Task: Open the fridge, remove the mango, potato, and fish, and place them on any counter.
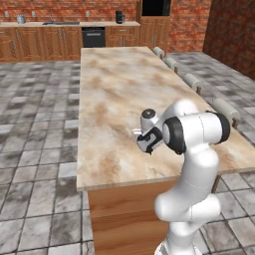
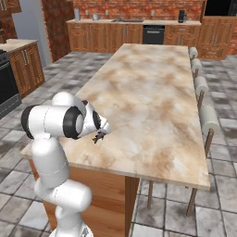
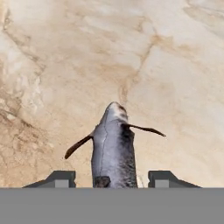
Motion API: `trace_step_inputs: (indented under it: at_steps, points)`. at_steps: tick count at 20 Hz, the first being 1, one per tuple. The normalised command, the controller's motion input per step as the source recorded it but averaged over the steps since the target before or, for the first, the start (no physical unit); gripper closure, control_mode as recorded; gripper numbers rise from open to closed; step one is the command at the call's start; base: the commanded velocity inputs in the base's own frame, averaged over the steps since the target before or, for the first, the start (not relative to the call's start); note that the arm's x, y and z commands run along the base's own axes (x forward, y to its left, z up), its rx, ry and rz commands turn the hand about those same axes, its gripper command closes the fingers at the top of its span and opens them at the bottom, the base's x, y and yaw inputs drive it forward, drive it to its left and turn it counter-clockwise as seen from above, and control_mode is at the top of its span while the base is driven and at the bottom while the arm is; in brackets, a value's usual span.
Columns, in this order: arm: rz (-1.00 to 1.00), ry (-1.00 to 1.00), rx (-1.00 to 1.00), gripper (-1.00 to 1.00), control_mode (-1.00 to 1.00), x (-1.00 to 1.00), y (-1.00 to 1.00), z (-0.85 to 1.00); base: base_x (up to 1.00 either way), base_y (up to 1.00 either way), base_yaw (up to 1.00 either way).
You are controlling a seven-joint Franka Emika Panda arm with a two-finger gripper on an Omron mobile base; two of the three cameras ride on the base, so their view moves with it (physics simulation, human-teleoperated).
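The fish (image 3: 113, 146), slim and dark grey with thin fins, lies between my gripper's (image 3: 112, 178) fingertips, head pointing away from the hand. A gap shows on each side of it, so the jaws stand open and off the fish. The beige marbled counter (image 3: 153, 52) is just beneath it; I cannot tell whether the fish touches the stone. From the right base view, the gripper (image 2: 99, 134) hangs over the near left edge of the counter (image 2: 148, 92) with the fish (image 2: 98, 137) dark under it. The fridge, the mango and the potato are out of view.
Padded stools (image 2: 208, 118) line the island's right side (image 1: 224, 107). Wooden wall cabinets with a black dishwasher (image 1: 93, 37) run along the far brick wall. A dark stove (image 2: 7, 88) stands at the left. Grey tiled floor surrounds the island.
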Motion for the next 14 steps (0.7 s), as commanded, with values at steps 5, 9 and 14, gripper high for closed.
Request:
trace_step_inputs:
  at_steps: [5,9,14]
  points:
    - [-0.06,0.04,0.0,-1.0,-1.0,0.32,0.0,-0.07,0.0,0.0,0.0]
    - [-0.04,-0.01,0.0,-1.0,-1.0,-0.3,-0.03,0.17,0.0,0.0,0.0]
    - [0.0,-0.18,0.05,-1.0,-1.0,-0.93,-0.04,0.97,0.0,0.0,0.0]
